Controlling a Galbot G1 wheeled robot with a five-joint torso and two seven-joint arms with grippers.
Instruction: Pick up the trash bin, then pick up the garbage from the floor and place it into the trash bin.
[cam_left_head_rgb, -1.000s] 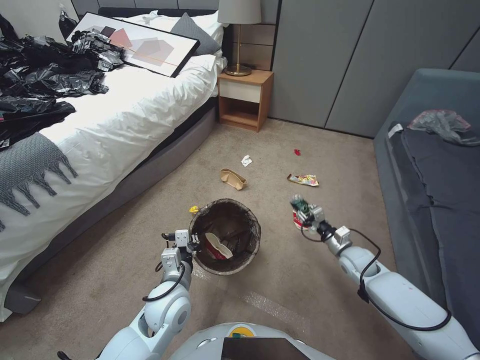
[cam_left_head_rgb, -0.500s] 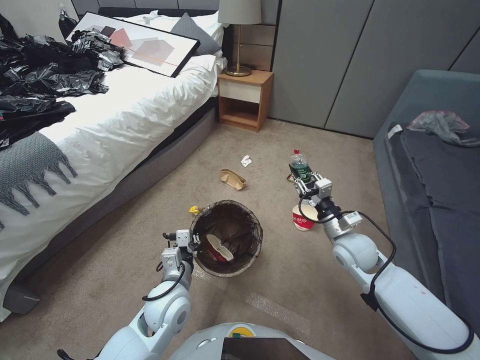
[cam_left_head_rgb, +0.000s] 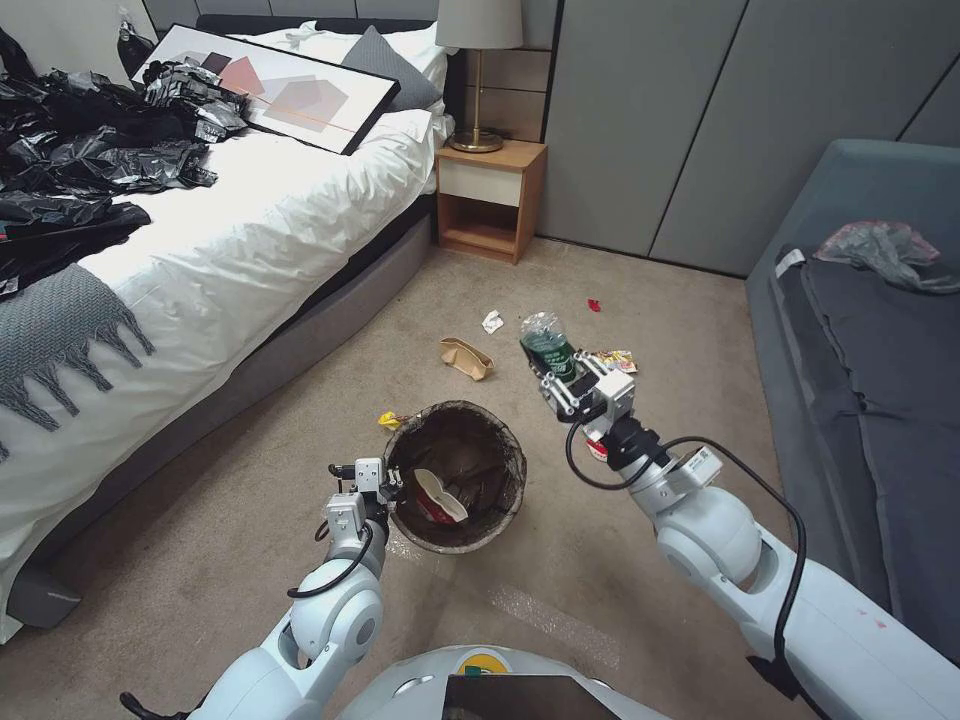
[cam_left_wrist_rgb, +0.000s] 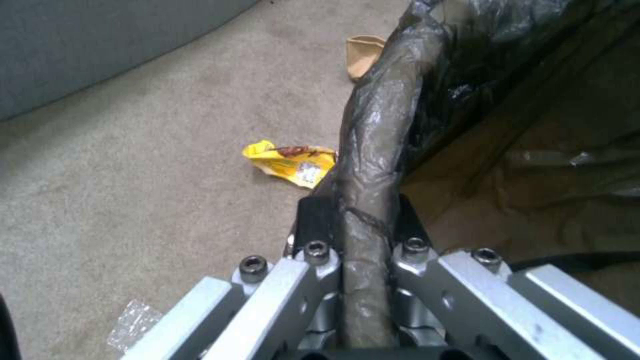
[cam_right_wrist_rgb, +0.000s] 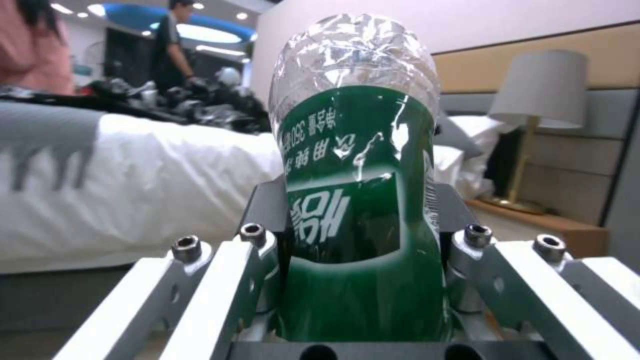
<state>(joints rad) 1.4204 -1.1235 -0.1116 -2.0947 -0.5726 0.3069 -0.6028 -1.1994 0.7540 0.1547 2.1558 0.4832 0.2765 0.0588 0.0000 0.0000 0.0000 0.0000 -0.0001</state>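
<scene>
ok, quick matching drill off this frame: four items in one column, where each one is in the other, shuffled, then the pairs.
Items
1. green-labelled bottle
2. trash bin
3. yellow wrapper
4. brown paper bag

Places
A. on the carpet against the bin's rim, on the bed side
B. rim clamped in the left tool
C. flat on the carpet beyond the bin, toward the nightstand
D. held in the right tool, raised to the right of and beyond the bin

Pairs: 1-D, 2-B, 3-A, 4-C
</scene>
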